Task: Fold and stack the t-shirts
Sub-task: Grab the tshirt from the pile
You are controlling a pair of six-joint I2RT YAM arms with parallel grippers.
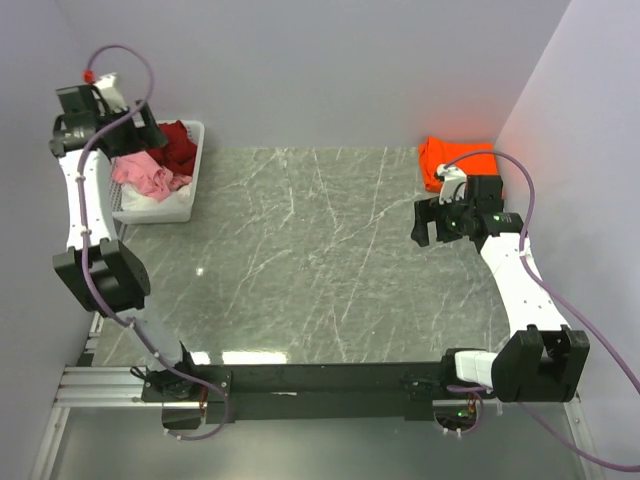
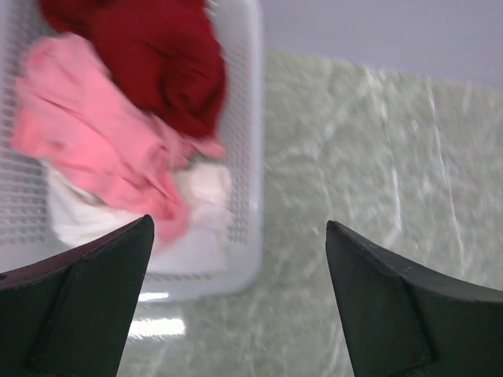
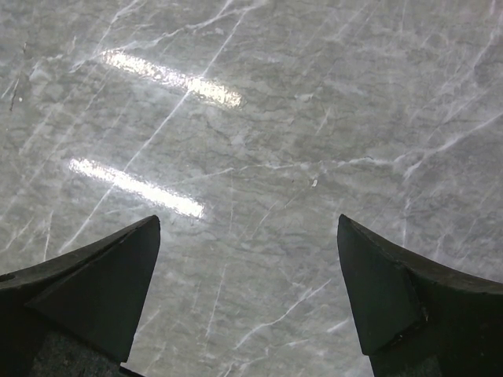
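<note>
A light pink t-shirt (image 1: 148, 177), a dark red t-shirt (image 1: 180, 145) and a white t-shirt (image 1: 168, 206) lie crumpled in the white lattice basket (image 1: 199, 150) at the back left. My left gripper (image 1: 150, 130) hovers open and empty over the basket's far end. In the left wrist view the pink t-shirt (image 2: 94, 149), dark red t-shirt (image 2: 157, 55) and white t-shirt (image 2: 200, 188) lie below the open left gripper (image 2: 240, 222). A folded bright orange t-shirt (image 1: 452, 160) lies at the back right. My right gripper (image 1: 425, 222) is open and empty just in front of it, over bare marble (image 3: 248, 220).
The grey marble table (image 1: 310, 260) runs between the basket and the orange shirt. Purple-grey walls close in the back and both sides. The basket's rim (image 2: 250, 118) stands at the table's left edge. A black rail (image 1: 330, 380) runs along the near edge.
</note>
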